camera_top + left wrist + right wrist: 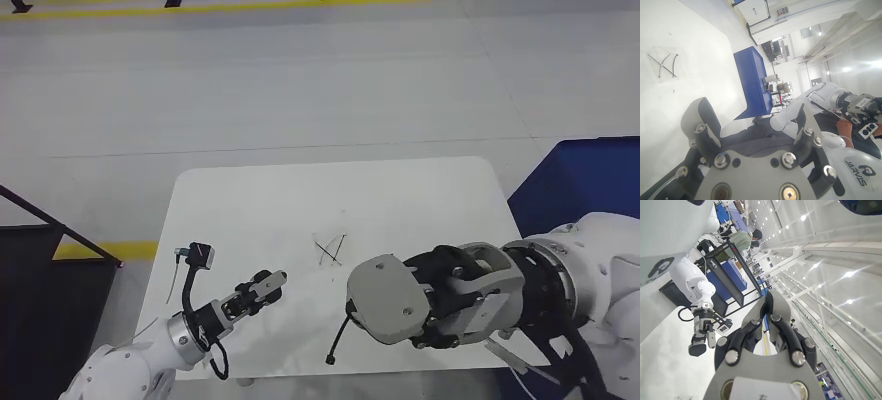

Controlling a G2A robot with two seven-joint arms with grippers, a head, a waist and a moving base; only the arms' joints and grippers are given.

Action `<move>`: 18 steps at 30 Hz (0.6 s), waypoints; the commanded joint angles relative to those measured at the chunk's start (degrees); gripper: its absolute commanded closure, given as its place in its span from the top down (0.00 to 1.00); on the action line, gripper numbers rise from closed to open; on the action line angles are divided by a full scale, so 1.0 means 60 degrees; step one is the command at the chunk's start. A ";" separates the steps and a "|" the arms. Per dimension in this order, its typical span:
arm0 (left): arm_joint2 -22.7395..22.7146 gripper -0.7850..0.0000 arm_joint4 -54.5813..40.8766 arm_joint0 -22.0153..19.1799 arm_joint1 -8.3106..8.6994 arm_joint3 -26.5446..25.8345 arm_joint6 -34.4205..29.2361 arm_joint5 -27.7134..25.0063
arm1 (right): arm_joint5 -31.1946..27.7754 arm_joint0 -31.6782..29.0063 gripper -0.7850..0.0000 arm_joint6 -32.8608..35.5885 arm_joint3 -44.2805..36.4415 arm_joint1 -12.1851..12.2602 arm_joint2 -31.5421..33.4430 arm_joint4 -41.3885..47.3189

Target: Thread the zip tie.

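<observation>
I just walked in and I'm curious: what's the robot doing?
The robot is about to start threading. Its right gripper is shut and seems to pinch one black zip tie over the white table. Its left gripper is open and empty. More zip ties lie loose mid-table. Nothing is threaded yet.

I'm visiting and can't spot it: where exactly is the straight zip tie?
On the white table, near its middle, lies a clear plastic sheet with three black zip ties. Two are curved; the straight zip tie cuts across one of them.
</observation>
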 commanded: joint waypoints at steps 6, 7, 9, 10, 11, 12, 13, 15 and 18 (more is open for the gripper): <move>0.0000 1.00 0.0000 0.0000 0.0000 0.0000 0.0000 0.0000 | 0.0028 0.0087 0.00 -0.0124 0.0000 -0.0025 -0.0133 0.0576; 0.0000 1.00 0.0000 0.0000 0.0000 0.0000 0.0000 0.0000 | 0.0018 0.0062 0.00 -0.0134 0.0000 -0.0025 -0.0132 0.0597; 0.0000 1.00 0.0000 0.0000 0.0000 0.0000 0.0000 0.0000 | 0.0123 -0.0043 0.00 0.0003 0.0000 -0.0022 -0.0110 0.0524; 0.0000 1.00 0.0000 0.0000 0.0000 0.0000 0.0000 0.0000 | 0.0133 -0.0073 0.00 0.0028 0.0000 -0.0022 -0.0118 0.0543; 0.0000 1.00 0.0000 0.0000 0.0000 0.0000 0.0000 0.0000 | 0.0133 -0.0073 0.00 0.0028 0.0000 -0.0022 -0.0118 0.0543; 0.0000 1.00 0.0000 0.0000 0.0000 0.0000 0.0000 0.0000 | 0.0133 -0.0073 0.00 0.0028 0.0000 -0.0022 -0.0118 0.0543; 0.0000 1.00 0.0000 0.0000 0.0000 0.0000 0.0000 0.0000 | 0.0133 -0.0073 0.00 0.0028 0.0000 -0.0022 -0.0118 0.0543; 0.0000 1.00 0.0000 0.0000 0.0000 0.0000 0.0000 0.0000 | 0.0133 -0.0073 0.00 0.0028 0.0000 -0.0022 -0.0118 0.0543; 0.0000 1.00 0.0000 0.0000 0.0000 0.0000 0.0000 0.0000 | 0.0095 0.0061 0.00 -0.0171 0.0000 -0.0029 -0.0105 0.0352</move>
